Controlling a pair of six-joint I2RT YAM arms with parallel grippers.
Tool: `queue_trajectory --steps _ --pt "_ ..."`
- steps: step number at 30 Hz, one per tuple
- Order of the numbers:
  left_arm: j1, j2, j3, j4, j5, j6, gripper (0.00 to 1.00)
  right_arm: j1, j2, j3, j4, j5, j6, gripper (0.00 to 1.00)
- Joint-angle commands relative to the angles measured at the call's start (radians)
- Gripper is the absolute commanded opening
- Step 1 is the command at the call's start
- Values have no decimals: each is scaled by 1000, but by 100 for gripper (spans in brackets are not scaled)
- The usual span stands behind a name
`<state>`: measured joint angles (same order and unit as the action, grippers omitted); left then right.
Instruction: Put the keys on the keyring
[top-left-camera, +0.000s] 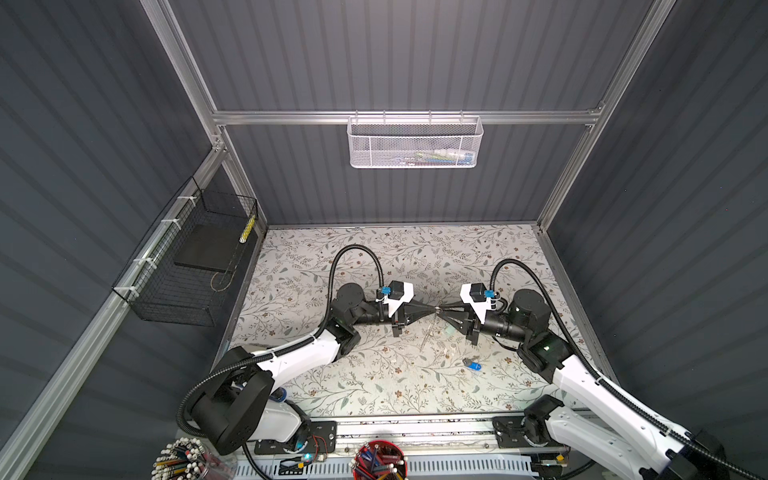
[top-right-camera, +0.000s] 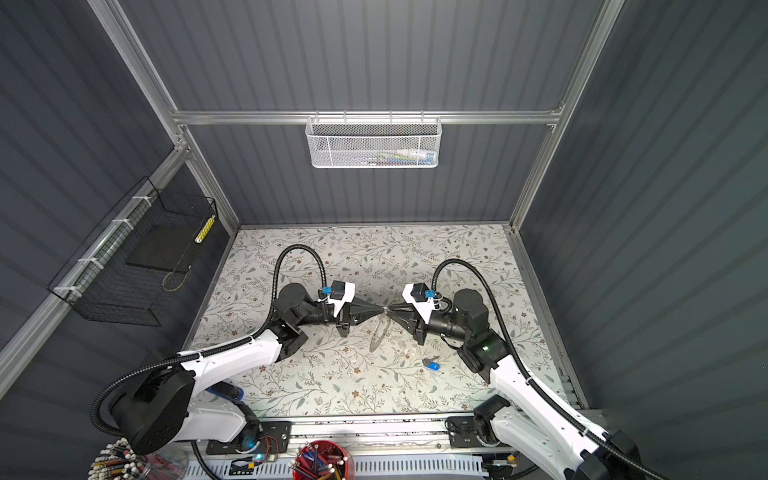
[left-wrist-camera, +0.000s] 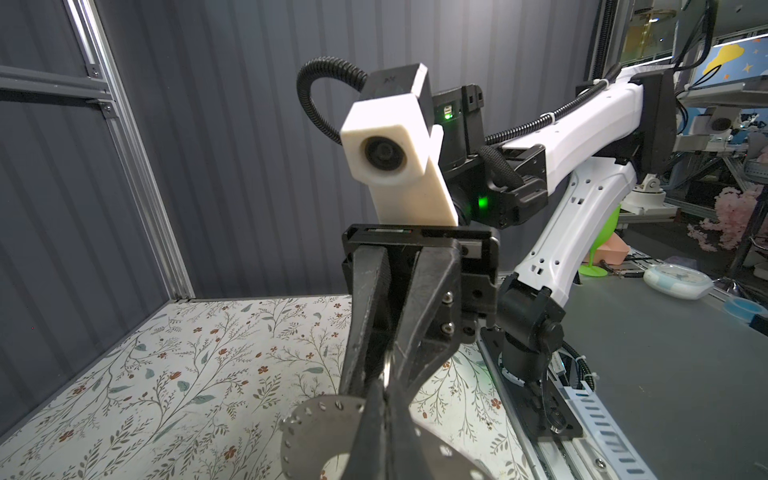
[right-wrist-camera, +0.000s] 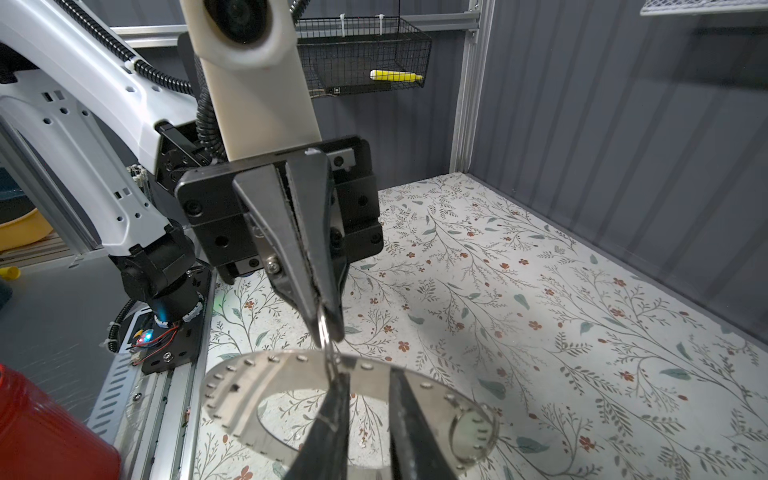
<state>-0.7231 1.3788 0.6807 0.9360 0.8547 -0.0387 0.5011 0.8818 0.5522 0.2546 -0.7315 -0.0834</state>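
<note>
I've got the left arm (top-left-camera: 299, 358) and right arm (top-left-camera: 582, 376) stretched inward, elbows bent and wrists level, so the left gripper (top-left-camera: 433, 308) and right gripper (top-left-camera: 441, 308) meet tip to tip in the middle. Left jaws are clamped tight. Right jaws stand narrowly apart, and I can't tell whether they grip.
</note>
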Motion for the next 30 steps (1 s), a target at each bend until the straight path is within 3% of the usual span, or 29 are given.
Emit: queue_trajectory --steps 1,15,24,27,28,30 --pt "8 -7 31 11 29 -3 0 2 11 30 53 -53 24 21" --pt "8 -17 29 -9 -2 23 0 5 7 47 -15 -83 -1 30" --pt "9 -17 29 -23 3 30 0 5 8 36 18 -78 24 17" --pt "8 -17 29 -44 5 40 0 5 13 40 4 -78 18 3" --pt "8 -20 29 -53 3 49 2 4 14 45 -15 -83 7 1" --pt "11 -45 38 -141 -16 108 26 4 15 68 -96 -82 -33 0"
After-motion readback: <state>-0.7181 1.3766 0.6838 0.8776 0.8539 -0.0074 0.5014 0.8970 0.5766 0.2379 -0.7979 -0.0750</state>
